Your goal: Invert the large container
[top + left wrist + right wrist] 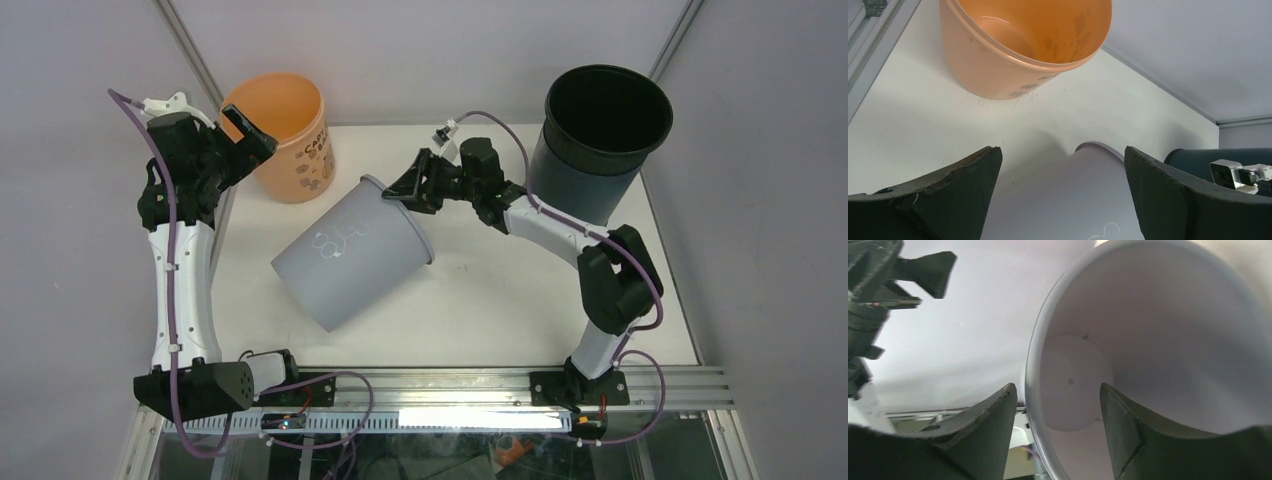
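Note:
The large grey container [350, 250] lies tilted on its side in the middle of the white table [500, 300], with its mouth toward the back right and a white doodle on its wall. My right gripper [405, 190] is open and straddles the rim at the mouth. In the right wrist view [1058, 390] one finger is inside the container [1158, 340] and one is outside, with a gap on either side of the rim. My left gripper [245, 135] hangs open at the back left, holding nothing. In its own view [1062, 150] the grey container [1073, 200] lies below it.
An orange bucket [285, 135] stands upright at the back left, just beside the left gripper, and shows in the left wrist view [1023, 45]. A tall black pot [600, 140] stands upright at the back right, behind the right arm. Enclosure walls surround the table.

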Controlling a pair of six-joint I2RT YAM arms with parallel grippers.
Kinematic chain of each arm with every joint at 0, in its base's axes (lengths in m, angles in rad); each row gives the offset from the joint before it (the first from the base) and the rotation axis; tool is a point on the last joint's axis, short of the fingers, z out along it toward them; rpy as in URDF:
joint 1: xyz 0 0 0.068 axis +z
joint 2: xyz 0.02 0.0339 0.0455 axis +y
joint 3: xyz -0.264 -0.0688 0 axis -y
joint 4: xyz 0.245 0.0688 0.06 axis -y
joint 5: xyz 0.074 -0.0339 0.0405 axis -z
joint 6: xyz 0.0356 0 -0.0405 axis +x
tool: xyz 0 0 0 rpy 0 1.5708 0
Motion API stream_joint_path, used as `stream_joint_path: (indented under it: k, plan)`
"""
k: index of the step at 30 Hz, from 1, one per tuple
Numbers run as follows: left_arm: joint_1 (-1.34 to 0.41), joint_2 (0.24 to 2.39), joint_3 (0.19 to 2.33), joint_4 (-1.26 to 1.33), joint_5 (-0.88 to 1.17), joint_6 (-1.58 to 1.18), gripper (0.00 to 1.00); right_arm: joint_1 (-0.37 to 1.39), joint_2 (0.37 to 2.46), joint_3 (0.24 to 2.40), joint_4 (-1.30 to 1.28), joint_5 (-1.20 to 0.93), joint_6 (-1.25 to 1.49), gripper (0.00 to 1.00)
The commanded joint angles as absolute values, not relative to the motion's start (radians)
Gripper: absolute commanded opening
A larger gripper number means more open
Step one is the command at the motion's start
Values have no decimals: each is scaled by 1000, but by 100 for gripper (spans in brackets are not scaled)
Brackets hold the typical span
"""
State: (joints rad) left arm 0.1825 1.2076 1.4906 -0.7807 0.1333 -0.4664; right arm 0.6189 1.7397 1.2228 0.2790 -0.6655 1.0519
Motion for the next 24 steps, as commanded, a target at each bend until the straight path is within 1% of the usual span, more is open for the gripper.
stream_joint_path:
  k: [1, 3, 7, 11, 12, 14, 16, 21, 24]
  plan:
    - [178, 1173, 1481, -755, 172, -451, 99, 641, 1658, 1352, -65, -550, 722, 65]
    - [178, 1173, 1474, -751, 179, -454, 99, 647, 1655, 1380, -149, -512, 653, 64]
    - [179, 1176, 1461, -742, 187, -458, 99, 654, 1683, 1457, -245, -531, 542, 56]
    - [178, 1188, 1457, -735, 195, -464, 99, 653, 1734, 1522, -249, -706, 507, 58]
    - [178, 1190, 1458, -733, 196, -465, 99, 651, 1747, 1534, -240, -749, 513, 57]
    - [178, 1196, 1460, -732, 198, -464, 99, 649, 1759, 1533, -222, -769, 538, 47]
    - [178, 1197, 1462, -732, 197, -463, 99, 638, 1763, 1515, -171, -806, 583, 40]
    - [178, 1198, 1459, -732, 195, -462, 99, 631, 1786, 1512, -141, -847, 616, 42]
    - [178, 1201, 1456, -732, 196, -463, 99, 627, 1793, 1488, -94, -867, 654, 30]
